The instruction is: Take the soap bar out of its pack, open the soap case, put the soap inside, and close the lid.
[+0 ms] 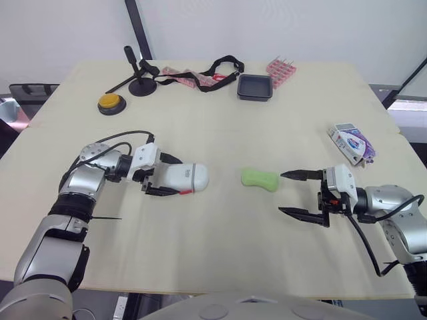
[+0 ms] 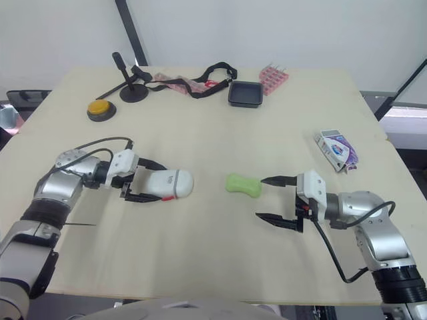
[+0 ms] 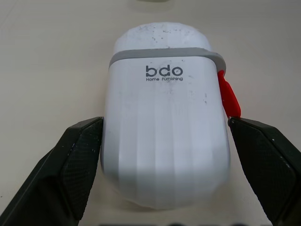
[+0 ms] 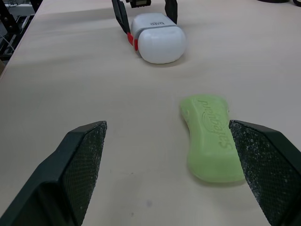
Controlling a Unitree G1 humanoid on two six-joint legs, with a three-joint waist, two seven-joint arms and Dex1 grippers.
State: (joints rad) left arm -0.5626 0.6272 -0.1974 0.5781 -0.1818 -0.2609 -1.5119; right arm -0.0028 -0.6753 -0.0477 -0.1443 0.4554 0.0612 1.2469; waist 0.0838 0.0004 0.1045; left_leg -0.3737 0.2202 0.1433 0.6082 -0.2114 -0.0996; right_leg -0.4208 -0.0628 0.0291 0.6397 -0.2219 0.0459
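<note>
A: Where is everything sitting?
B: Soap [image 1: 259, 179] is lying bare mid-table, pack [image 1: 351, 143] far right. Left gripper [image 1: 175, 177] is pinching the closed case [image 1: 190, 177] by its sides. Right gripper [image 1: 281, 193] is gaping wide, holding nothing, just right of the soap.
A: Doing it well?
B: Probably lid next, so left should be pinning the case firmly while right is flicking the red latch [image 1: 187, 192].

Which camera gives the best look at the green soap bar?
The right wrist view: the soap bar lies close ahead of the open right gripper, its embossed lettering visible. Both eye views show it small, bare on the table between soap case and right gripper.
</note>
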